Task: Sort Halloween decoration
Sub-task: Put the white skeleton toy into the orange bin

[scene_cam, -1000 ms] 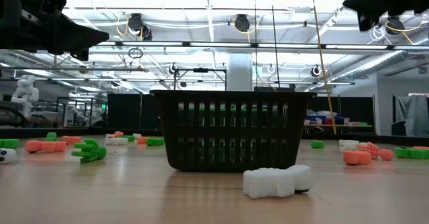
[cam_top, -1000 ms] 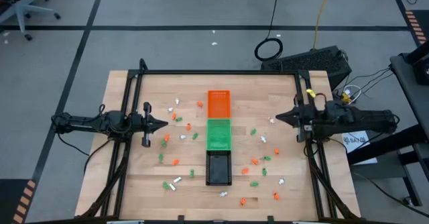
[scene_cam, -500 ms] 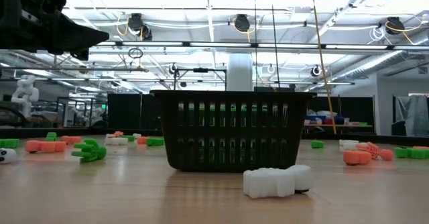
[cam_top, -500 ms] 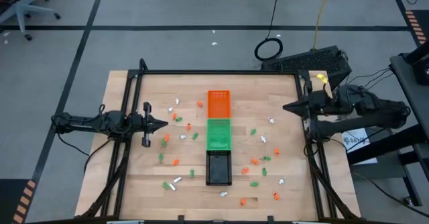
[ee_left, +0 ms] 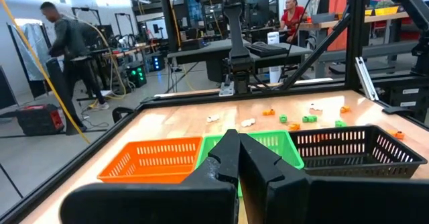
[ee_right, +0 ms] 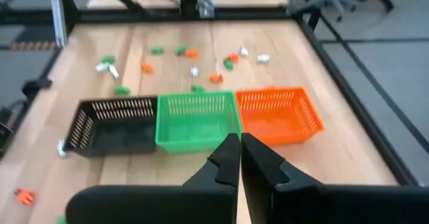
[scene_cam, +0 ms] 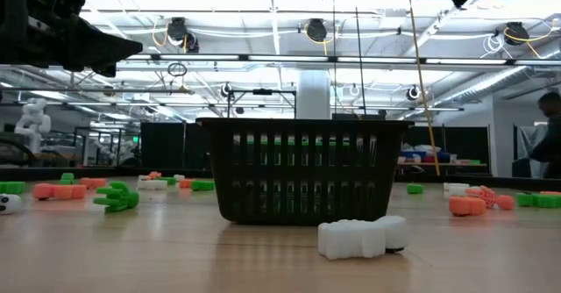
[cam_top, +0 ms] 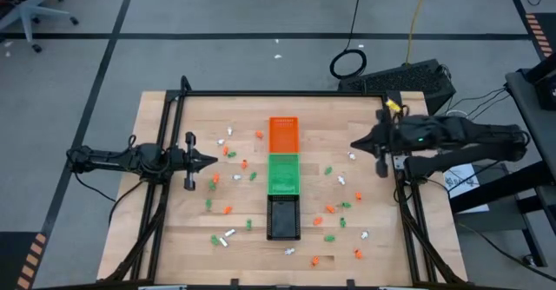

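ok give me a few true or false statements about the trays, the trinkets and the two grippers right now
1. The orange mesh tray, green mesh tray and black mesh tray stand in one row. True.
2. The left gripper holds a trinket. False: it is shut on nothing.
3. The small orange, green and white trinkets lie scattered on both sides of the trays. True.
4. The right gripper is open. False: it is shut.

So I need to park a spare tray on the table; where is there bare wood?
The widest bare strip runs along the far edge, beyond the orange tray. The far left corner and the near left corner of the table are also free. It is crowded on both sides of the green tray and black tray, where the trinkets lie scattered.
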Controlling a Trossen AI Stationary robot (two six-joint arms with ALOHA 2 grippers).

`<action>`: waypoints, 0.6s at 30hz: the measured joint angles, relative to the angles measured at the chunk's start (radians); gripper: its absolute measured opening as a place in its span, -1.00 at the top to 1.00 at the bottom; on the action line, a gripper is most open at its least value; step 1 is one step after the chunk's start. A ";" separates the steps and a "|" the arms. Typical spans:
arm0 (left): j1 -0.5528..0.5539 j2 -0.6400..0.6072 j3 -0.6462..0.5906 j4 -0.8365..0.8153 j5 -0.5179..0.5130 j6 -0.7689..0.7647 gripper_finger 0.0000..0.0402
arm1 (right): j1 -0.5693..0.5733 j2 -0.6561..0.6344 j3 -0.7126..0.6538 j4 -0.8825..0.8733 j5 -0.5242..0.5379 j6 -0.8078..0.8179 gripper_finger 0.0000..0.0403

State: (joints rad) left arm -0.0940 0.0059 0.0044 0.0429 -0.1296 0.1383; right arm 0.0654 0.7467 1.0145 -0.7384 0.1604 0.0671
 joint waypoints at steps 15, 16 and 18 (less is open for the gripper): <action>0.000 0.000 0.001 0.005 -0.042 -0.130 0.96 | 0.000 0.142 -0.092 0.075 0.000 0.077 1.00; 0.000 0.000 0.003 0.004 -0.042 -0.147 0.96 | 0.000 0.152 -0.094 0.077 0.000 0.077 1.00; 0.000 0.000 0.018 -0.011 -0.040 -0.159 0.96 | 0.000 0.174 -0.099 0.083 0.000 0.075 1.00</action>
State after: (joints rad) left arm -0.0940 0.0063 0.0226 0.0321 -0.1693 -0.0211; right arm 0.0654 0.9207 0.9153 -0.6553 0.1604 0.1420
